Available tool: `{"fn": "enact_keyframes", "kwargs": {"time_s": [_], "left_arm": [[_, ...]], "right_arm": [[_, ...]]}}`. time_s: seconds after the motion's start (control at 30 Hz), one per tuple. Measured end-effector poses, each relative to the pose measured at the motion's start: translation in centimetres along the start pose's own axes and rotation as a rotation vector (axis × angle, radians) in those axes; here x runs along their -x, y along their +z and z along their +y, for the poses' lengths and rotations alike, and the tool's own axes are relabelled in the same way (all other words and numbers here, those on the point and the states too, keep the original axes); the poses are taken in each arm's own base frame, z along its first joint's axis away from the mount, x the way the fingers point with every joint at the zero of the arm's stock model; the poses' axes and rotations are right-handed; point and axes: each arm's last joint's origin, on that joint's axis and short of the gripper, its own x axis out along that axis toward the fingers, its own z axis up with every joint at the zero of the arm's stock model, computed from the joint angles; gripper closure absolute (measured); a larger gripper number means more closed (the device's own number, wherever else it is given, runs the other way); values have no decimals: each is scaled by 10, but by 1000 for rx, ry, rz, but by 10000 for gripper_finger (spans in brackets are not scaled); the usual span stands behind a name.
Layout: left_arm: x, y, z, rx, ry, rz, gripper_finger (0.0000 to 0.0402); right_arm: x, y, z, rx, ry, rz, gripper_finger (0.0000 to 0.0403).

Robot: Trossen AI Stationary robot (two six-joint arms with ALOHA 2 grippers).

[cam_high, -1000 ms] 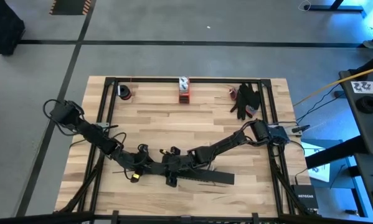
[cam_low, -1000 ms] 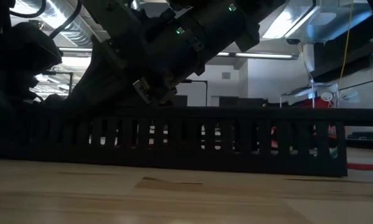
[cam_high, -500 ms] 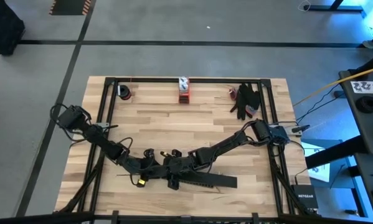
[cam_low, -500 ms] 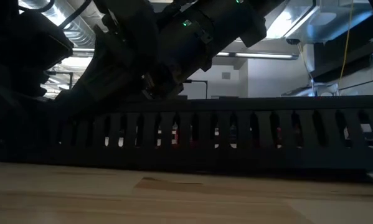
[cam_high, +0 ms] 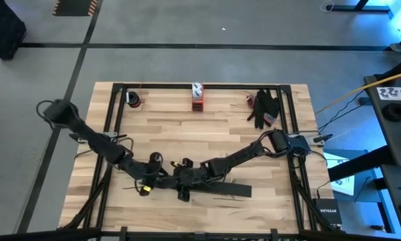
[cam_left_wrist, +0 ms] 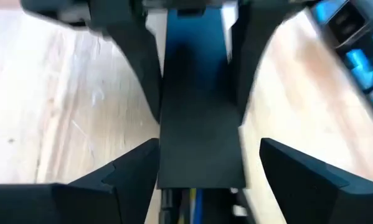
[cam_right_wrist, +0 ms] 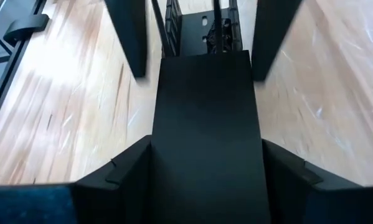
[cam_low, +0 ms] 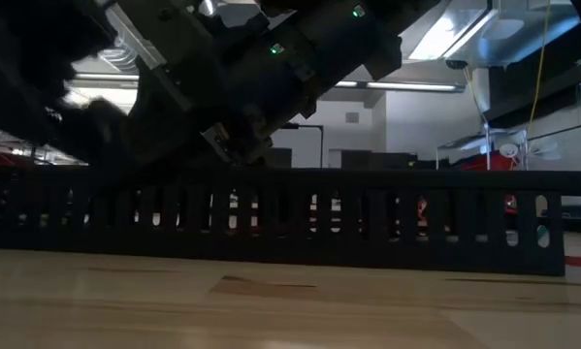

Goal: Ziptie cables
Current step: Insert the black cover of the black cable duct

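Both arms meet over the long black slotted plastic bar [cam_high: 213, 190], which lies flat on the pale wooden table [cam_high: 207, 130] near its front edge. The left gripper [cam_high: 161, 175] sits at the bar's left end, and the right gripper [cam_high: 184, 182] is just beside it, over the same end. In the left wrist view a flat black strip [cam_left_wrist: 198, 124] runs between spread fingers [cam_left_wrist: 133, 168] that stand clear of it on both sides; in the right wrist view the fingers press on both sides of a wide black panel [cam_right_wrist: 205, 124], so only the right gripper appears to be holding the bar. The cables [cam_left_wrist: 192, 198], thin flexible wires of which only a sliver of blue and yellow shows, lie directly under the strip at the left gripper; the high view cannot resolve them. The step in hand looks like holding the bar still with the right gripper while the opened left gripper moves at its left end. The next move probably calls for the right gripper to keep hold of the bar while the other reaches the bundle.
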Motion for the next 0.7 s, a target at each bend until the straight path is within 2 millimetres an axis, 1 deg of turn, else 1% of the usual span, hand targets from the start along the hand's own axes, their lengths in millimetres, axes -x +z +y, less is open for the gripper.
{"fn": "enact_keyframes", "kwargs": {"time_s": [0.17, 0.3, 0.4, 0.53, 0.6, 0.7], "left_arm": [[25, 6, 4, 17, -4, 9, 143], [45, 10, 8, 104, -8, -2, 151], [57, 13, 9, 168, -44, -22, 155], [63, 12, 8, 181, -63, -9, 159], [62, 8, 6, 175, -65, 21, 163], [59, 2, -1, 217, -91, 64, 165]], "right_arm": [[0, -1, 0, -3, 4, 7, 173], [0, -1, 0, 12, 5, 8, 173], [0, -1, 0, 24, -3, -1, 173], [0, 0, 1, 53, -3, -23, 173], [0, 1, 1, 70, 0, -30, 173], [0, 1, 1, 73, -3, -32, 173]]}}
